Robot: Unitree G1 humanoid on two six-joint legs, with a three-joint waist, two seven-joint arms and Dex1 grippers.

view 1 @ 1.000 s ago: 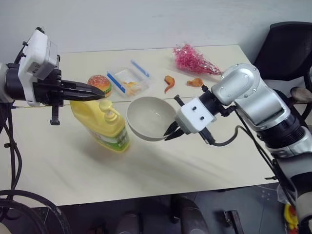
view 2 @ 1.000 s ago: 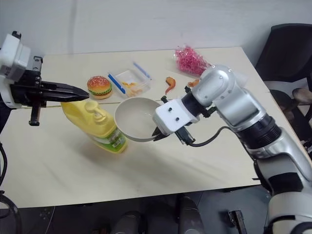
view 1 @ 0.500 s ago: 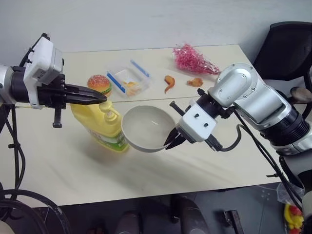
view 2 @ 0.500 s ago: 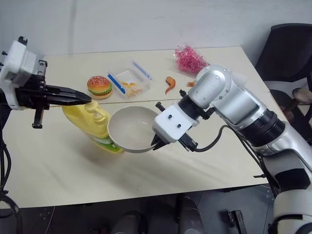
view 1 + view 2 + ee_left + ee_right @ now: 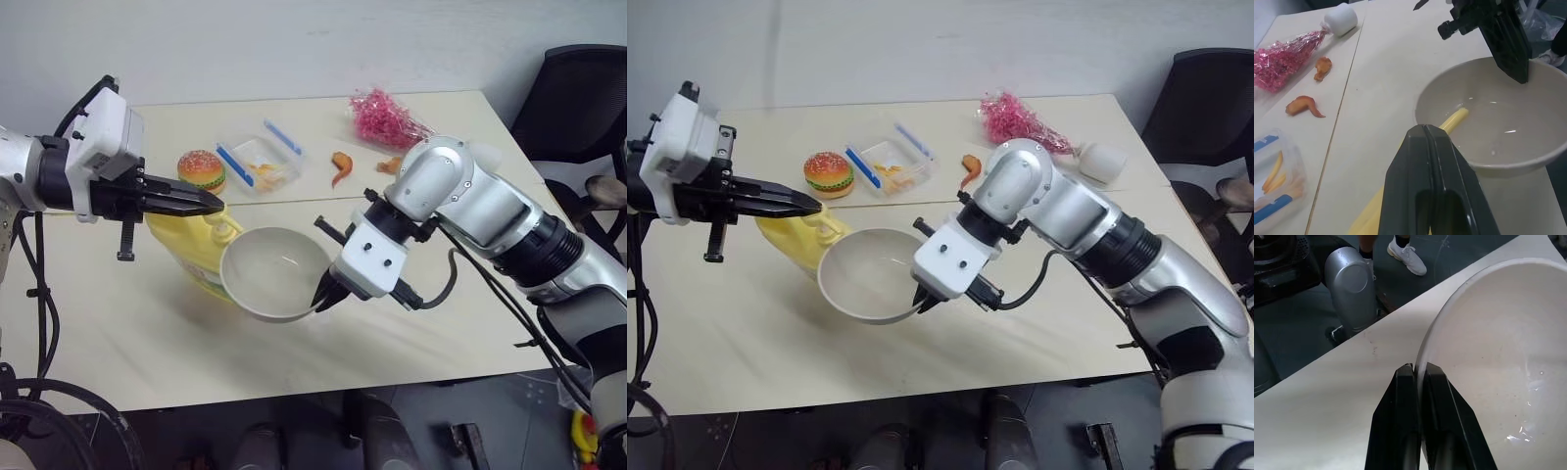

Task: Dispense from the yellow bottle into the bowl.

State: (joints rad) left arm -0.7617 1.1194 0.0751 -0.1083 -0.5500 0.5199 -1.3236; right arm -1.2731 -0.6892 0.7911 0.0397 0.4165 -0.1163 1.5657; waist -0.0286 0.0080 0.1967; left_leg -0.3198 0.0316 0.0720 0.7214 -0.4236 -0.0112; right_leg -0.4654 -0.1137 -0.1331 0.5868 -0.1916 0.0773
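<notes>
Leftward since a second ago, the bowl now overlaps the yellow bottle, right gripper pinching its rim. Keep it level under the spout; left gripper, fingers pressed together, hovers over the pump.

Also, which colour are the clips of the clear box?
Blue; the clear box and its clips show best in the left eye view.

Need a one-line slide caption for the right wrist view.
Right end effector shut on the rim of the round grey-beige bowl, held above the pale table.
</notes>
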